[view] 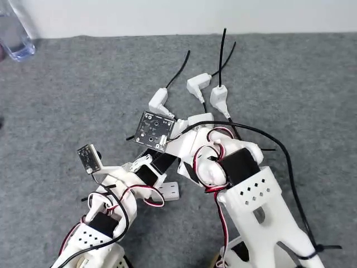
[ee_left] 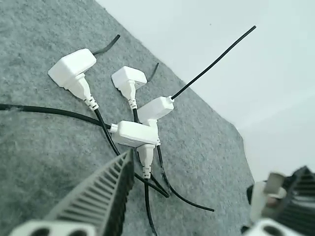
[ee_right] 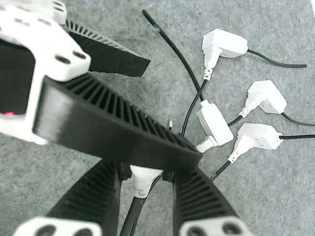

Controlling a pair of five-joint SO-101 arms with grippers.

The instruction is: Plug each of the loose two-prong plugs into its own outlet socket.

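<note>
Several white two-prong plugs on black cords lie on the grey mat. Three are spread at the far side (view: 158, 102), (view: 198, 85), (view: 218, 97), and one (ee_right: 214, 123) lies nearer my arms. My right gripper (ee_right: 143, 177) is shut on another white plug (ee_right: 142, 183), whose cord runs back between its black fingers. My left gripper (ee_left: 192, 177) is open with nothing in it, aimed at the plug cluster (ee_left: 135, 133). Its black fingers (ee_right: 113, 128) cross just in front of the right gripper's tips.
A small white block (view: 170, 191) lies on the mat between the left arm (view: 106, 206) and the right arm (view: 245, 178). A clear plastic bottle (view: 14, 33) stands at the far left corner. A pale wall borders the mat's far edge.
</note>
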